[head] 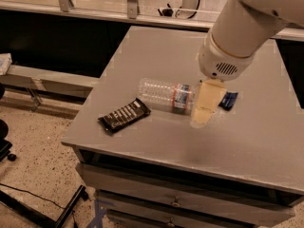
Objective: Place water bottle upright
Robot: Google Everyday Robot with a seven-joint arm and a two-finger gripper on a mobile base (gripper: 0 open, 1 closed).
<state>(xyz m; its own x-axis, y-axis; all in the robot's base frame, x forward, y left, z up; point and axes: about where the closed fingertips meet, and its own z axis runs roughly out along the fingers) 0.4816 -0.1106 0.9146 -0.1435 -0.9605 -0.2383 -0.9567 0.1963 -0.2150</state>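
Grey table (156, 51) holds lying water bottle (161, 93); gripper (199, 120) hides its cap end, grip unreadable.

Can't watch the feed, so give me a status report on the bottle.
Gripper low over the table, at the neck end. Water bottle on its side, not upright. Dark blue wrapper beside gripper; black snack bar near bottle's base.

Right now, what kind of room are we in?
Probably an office or lab workspace: a grey drawer cabinet, speckled floor and a loose floor cable. The gripper hangs by the neck of the water bottle.
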